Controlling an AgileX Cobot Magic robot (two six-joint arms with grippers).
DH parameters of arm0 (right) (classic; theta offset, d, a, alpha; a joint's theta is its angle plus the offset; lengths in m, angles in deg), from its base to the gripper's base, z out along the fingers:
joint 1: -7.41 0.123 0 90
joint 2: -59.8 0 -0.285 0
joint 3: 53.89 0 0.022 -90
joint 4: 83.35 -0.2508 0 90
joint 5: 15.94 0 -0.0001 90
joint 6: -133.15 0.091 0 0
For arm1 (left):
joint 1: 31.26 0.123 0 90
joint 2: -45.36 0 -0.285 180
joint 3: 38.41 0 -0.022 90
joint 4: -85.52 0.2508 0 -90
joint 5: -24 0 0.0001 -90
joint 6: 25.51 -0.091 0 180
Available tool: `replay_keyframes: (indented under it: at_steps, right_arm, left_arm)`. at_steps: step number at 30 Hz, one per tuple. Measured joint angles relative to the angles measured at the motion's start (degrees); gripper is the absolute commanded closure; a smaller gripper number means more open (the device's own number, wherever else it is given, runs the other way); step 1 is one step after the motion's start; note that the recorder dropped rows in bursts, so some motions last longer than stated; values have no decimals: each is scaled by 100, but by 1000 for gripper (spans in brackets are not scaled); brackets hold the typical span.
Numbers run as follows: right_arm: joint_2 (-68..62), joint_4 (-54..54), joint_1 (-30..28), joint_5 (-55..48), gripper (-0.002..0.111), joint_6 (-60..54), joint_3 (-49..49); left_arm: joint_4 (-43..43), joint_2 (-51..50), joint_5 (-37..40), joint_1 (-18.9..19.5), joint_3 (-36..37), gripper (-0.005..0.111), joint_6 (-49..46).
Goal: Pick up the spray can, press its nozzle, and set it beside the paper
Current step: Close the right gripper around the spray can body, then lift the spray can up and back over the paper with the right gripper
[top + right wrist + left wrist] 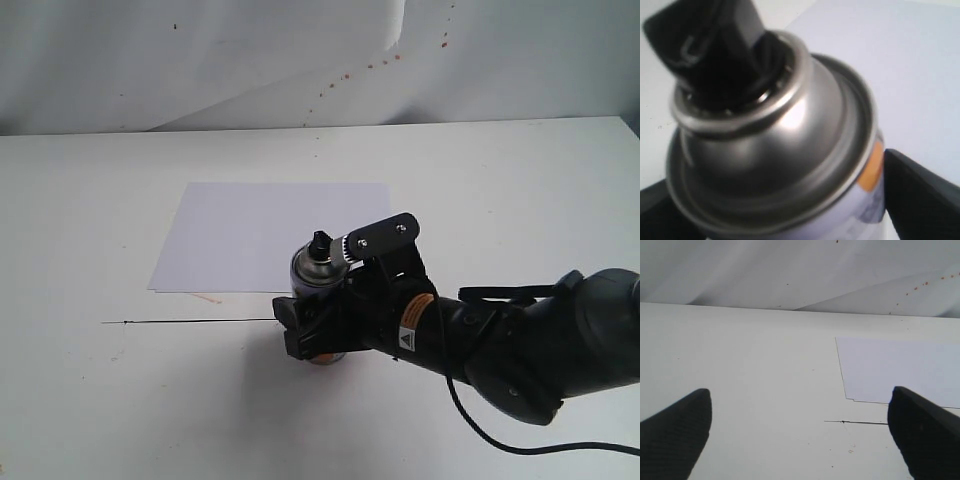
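Spray can (316,272) stands upright, nozzle (320,243) on top, pinched round its body by the right hand (318,327) just beside the near edge of the paper (250,230), while the left hand (800,436) hangs spread and empty, farther off.

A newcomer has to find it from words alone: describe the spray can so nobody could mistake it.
On the white table, find the white sheet of paper; the spray can is at its near edge, between the right gripper's black fingers. It alone is upright and round, with a silver dome shoulder and a small black nozzle.
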Motion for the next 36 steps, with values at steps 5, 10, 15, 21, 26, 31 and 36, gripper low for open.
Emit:
replay_keyframes:
  at_steps: [5, 10, 15, 21, 26, 31, 36]
  right_arm:
    - [0, -11, 0, -11, 47, 9, 0]
    - [0, -22, 0, 0, 68, 9, 0]
    - [0, -22, 0, 0, 93, 9, 0]
    - [0, -22, 0, 0, 108, 9, 0]
    - [81, -22, 0, -151, 108, -13, 0]
    - [460, -22, 0, -1271, 108, -385, 293]
    - [807, 102, 0, -2859, 108, -630, 1128]
  left_arm:
    - [0, 0, 0, 0, 0, 18, 0]
    - [0, 0, 0, 0, 0, 18, 0]
    - [0, 0, 0, 0, 0, 18, 0]
    - [0, 0, 0, 0, 0, 18, 0]
    - [0, 0, 0, 0, 0, 18, 0]
    - [0, 0, 0, 0, 0, 18, 0]
    - [0, 0, 0, 0, 0, 18, 0]
